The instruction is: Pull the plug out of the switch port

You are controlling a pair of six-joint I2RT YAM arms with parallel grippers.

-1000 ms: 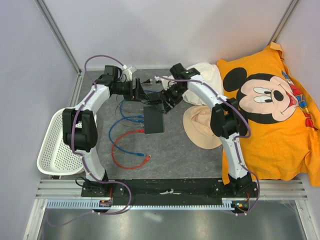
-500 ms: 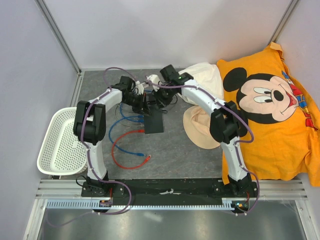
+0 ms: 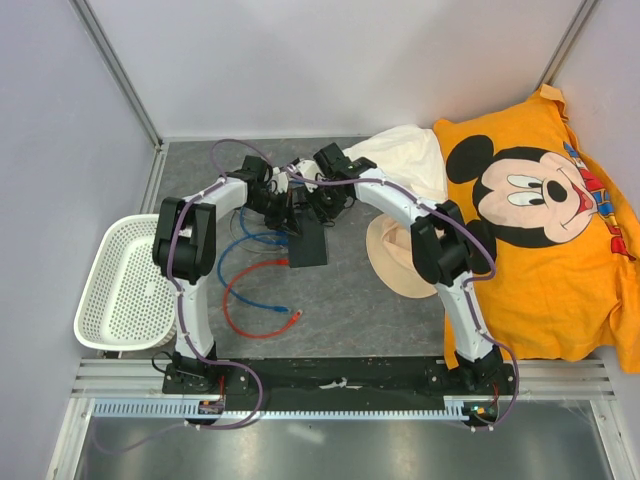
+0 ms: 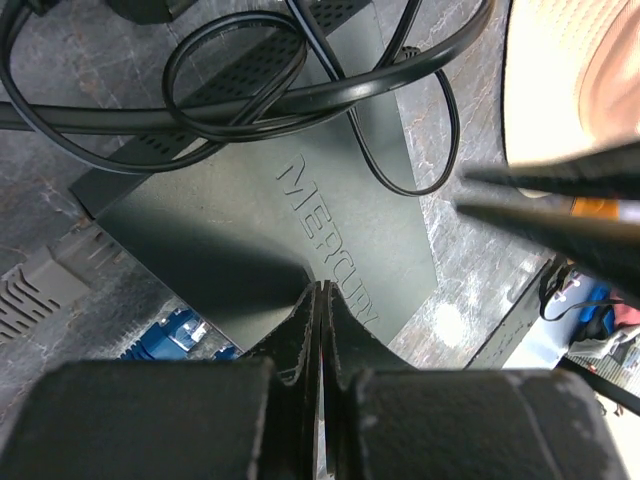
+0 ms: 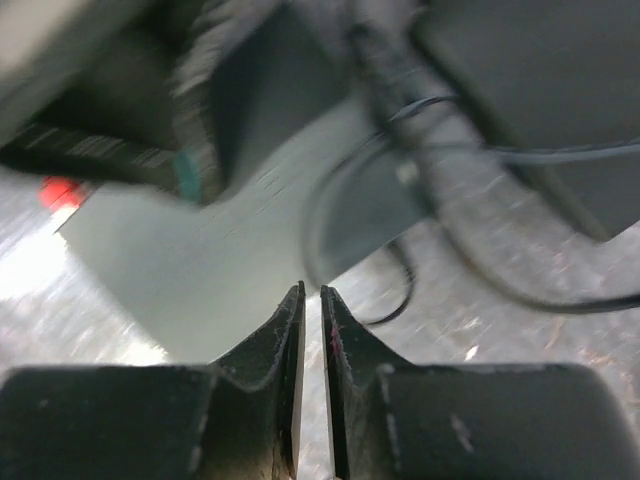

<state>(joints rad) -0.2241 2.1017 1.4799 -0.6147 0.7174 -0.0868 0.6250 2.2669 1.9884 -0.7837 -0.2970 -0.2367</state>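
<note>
the switch (image 3: 308, 243) is the flat black box in the middle of the table, just left of the hat (image 3: 400, 258). its ports are on a narrow edge. in the left wrist view a blue plug (image 4: 170, 335) sits against that edge, so i judge the plug is not yet out. black cords (image 4: 300, 95) lie looped over the far end of the box. a red cable (image 3: 245, 300) lies nearer the arms, its end free. a grip on the plug and the pull itself are both left to do.

the left claw (image 4: 320, 292) is fully closed, pad on pad, with nothing between. it hangs over the top face of the switch, near the edge with the blue plug. whether it touches the box i cannot tell. the right claw (image 5: 311, 298) is almost closed, only a thin slit shows, and i see nothing in it. it points at the far end of the box, near the cords. the 2 claws are close together.
</note>
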